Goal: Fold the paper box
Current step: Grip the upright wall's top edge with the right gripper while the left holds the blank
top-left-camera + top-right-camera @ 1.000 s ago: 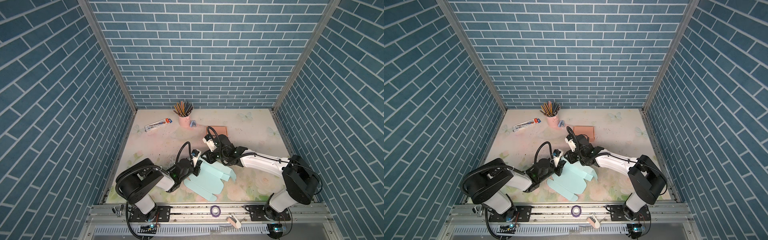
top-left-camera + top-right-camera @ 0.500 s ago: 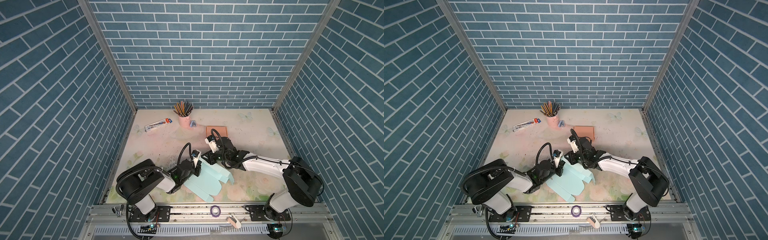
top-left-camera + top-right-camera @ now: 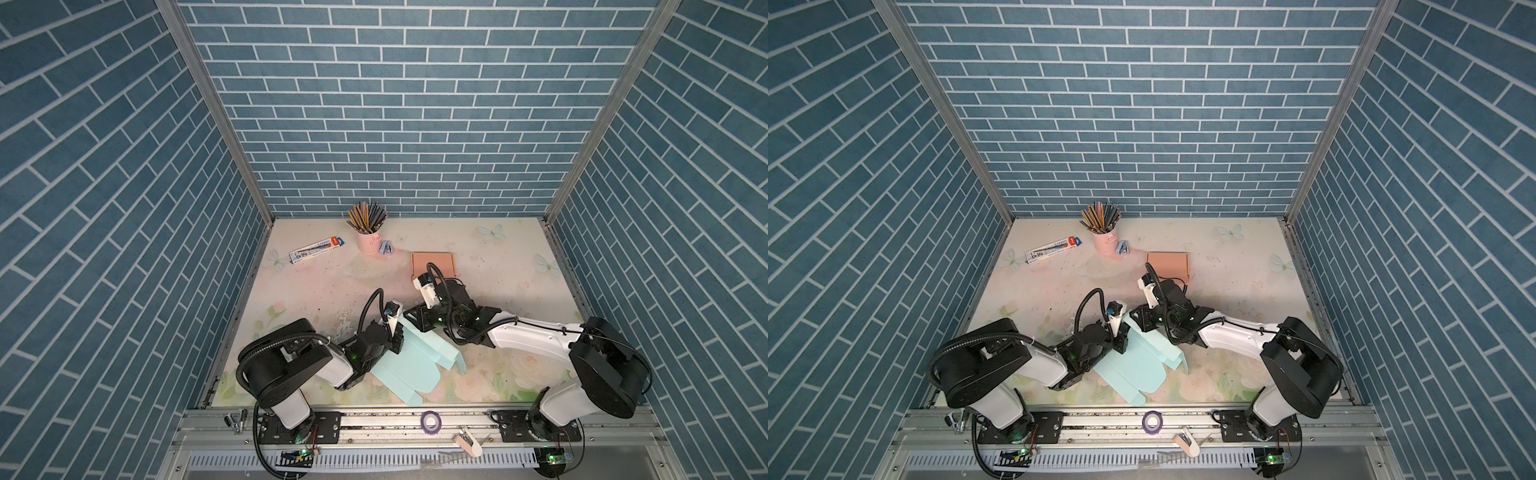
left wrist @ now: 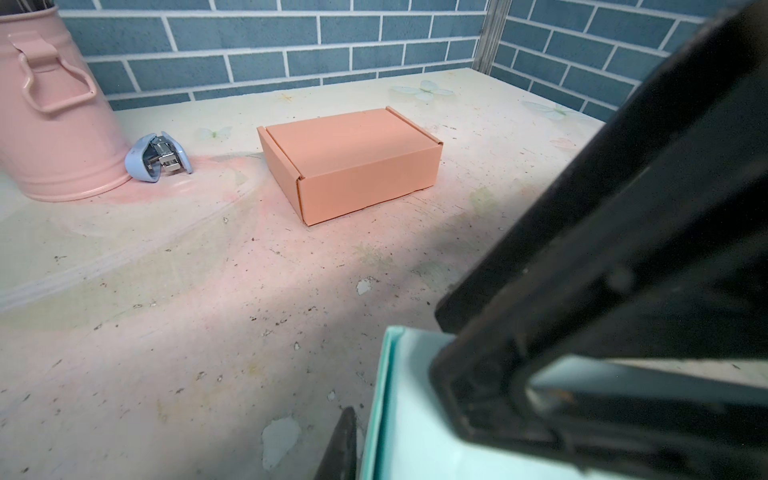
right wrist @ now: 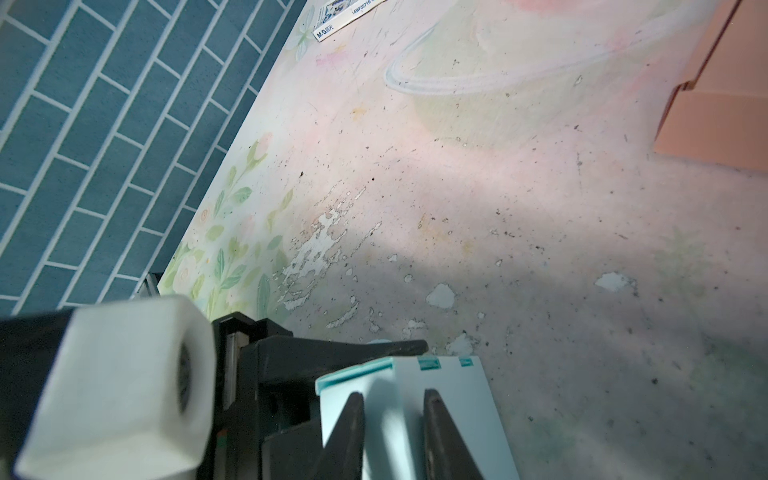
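Your left gripper is nearly closed and pinching the raised left edge of the paper box. The box lies mostly flat on the counter, near the front and midway between the two arms in both top views. From the left wrist camera you get one dark finger just outside that upright teal edge, but the other side is a blurry black mass, so no detail there. Your right gripper sits at the far end of the blank, just beside the left one. In its own wrist view the fingers are a narrow gap apart and lie over the teal panel, with paper showing in the gap and nothing clamped that I can see. I can't tell whether the tips actually press on it. Compared with a second ago, your left gripper is on the same edge in pretty much the same spot. The right gripper end has barely shifted, but its white forearm has sunk a bit toward the front. The blank's right-hand flaps also sit slightly nearer the front rail than they did.
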Robot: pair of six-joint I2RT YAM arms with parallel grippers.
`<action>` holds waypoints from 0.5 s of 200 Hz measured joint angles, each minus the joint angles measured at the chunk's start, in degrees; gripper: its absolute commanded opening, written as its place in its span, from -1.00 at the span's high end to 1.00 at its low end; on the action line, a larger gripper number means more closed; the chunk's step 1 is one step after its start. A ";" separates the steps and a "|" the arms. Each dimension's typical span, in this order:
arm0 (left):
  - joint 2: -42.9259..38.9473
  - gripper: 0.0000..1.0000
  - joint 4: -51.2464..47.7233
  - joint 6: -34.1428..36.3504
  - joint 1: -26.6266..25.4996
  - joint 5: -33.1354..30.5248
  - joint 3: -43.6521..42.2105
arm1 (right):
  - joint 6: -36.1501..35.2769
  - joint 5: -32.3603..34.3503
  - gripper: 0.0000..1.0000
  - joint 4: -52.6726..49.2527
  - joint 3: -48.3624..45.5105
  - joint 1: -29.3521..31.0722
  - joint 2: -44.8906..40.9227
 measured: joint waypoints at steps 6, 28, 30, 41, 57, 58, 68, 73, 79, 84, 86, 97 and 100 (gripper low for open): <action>0.28 0.65 0.35 -0.09 -0.02 -0.09 0.00 | 0.04 0.20 0.51 0.13 -0.11 0.04 -0.07; 1.16 0.74 1.60 -0.09 -0.09 -0.20 0.00 | 0.44 0.94 0.51 0.61 -0.48 0.09 -0.24; 1.27 0.74 1.77 -0.07 -0.09 -0.20 0.00 | 0.44 0.98 0.51 0.63 -0.48 0.09 -0.26; 1.70 0.76 2.45 0.02 -0.09 -0.22 0.00 | 0.48 1.31 0.52 0.76 -0.63 0.11 -0.42; 2.43 0.77 3.52 0.22 -0.13 -0.39 0.00 | 0.61 2.01 0.52 0.72 -0.70 0.11 -0.63; 2.49 0.77 3.61 0.24 -0.13 -0.42 0.00 | 0.61 2.03 0.52 0.74 -0.72 0.11 -0.63; 2.95 0.77 4.31 0.35 -0.17 -0.61 0.00 | 0.63 2.32 0.52 0.74 -0.72 0.13 -0.66; 3.17 0.75 4.63 0.39 -0.20 -0.66 0.00 | 0.74 2.40 0.52 0.74 -0.72 0.13 -0.66; 3.41 0.73 5.05 0.46 -0.20 -0.76 0.00 | 0.85 2.49 0.52 0.74 -0.72 0.13 -0.66; 3.52 0.70 5.27 0.37 -0.22 -0.81 0.00 | 0.96 2.56 0.52 0.74 -0.72 0.15 -0.66; 3.58 0.69 5.31 0.37 -0.22 -0.81 0.00 | 1.01 2.58 0.53 0.72 -0.72 0.15 -0.66; 3.78 0.62 5.51 0.28 -0.26 -0.96 0.00 | 1.18 2.60 0.53 0.66 -0.72 0.24 -0.72; 3.85 0.61 5.57 0.22 -0.26 -1.05 0.00 | 1.33 2.62 0.53 0.59 -0.72 0.31 -0.74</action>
